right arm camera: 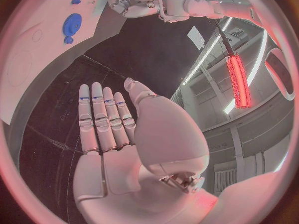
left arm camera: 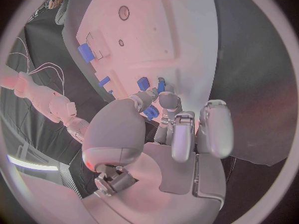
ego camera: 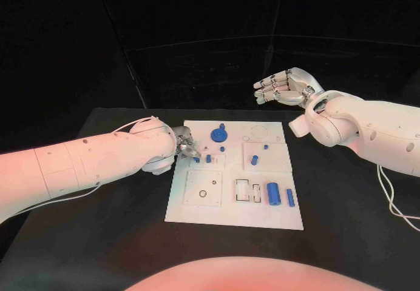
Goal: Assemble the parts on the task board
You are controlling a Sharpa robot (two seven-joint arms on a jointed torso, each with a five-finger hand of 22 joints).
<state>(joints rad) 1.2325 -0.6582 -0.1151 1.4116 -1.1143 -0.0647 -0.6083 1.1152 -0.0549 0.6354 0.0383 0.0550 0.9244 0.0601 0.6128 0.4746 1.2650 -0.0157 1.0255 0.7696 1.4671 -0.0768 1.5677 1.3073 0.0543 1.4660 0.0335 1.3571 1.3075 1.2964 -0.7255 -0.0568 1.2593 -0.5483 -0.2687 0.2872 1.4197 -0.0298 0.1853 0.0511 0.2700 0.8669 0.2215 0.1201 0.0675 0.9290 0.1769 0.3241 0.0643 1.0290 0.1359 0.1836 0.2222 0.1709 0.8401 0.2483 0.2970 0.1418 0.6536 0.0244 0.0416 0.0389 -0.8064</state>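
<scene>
- In the middle of the black table (ego camera: 105,236) lies the white task board (ego camera: 210,212), its long side running from near to far.
- At the board's far left edge the left hand (ego camera: 186,148) reaches in from the left, its fingers bent down above the board around a small blue part (left arm camera: 151,111).
- In the left wrist view the fingertips (left arm camera: 163,87) meet around that part and a second blue piece (left arm camera: 143,83) lies just beside them; the fingers hide most of the part, so whether it is actually grasped or only touched cannot be told.
- From the head view the hand covers the part almost wholly, and its shape is hard to make out.
- Beyond the far right corner of the board the right hand (ego camera: 281,86) is raised clear of the table, fingers loosely curled and together, holding nothing.
- In the right wrist view its fingers (right arm camera: 102,117) lie straight side by side with an empty palm.
- On the far part of the board sits a round blue disc (ego camera: 219,133) with a small knob.
- A small blue peg (ego camera: 253,160) stands right of centre.
- Near the right edge a blue cylinder (ego camera: 273,193) lies flat, with a thin blue bar (ego camera: 289,196) just right of it.
- Rectangular cut-outs (ego camera: 247,191) show left of the cylinder; their depth cannot be judged.
</scene>
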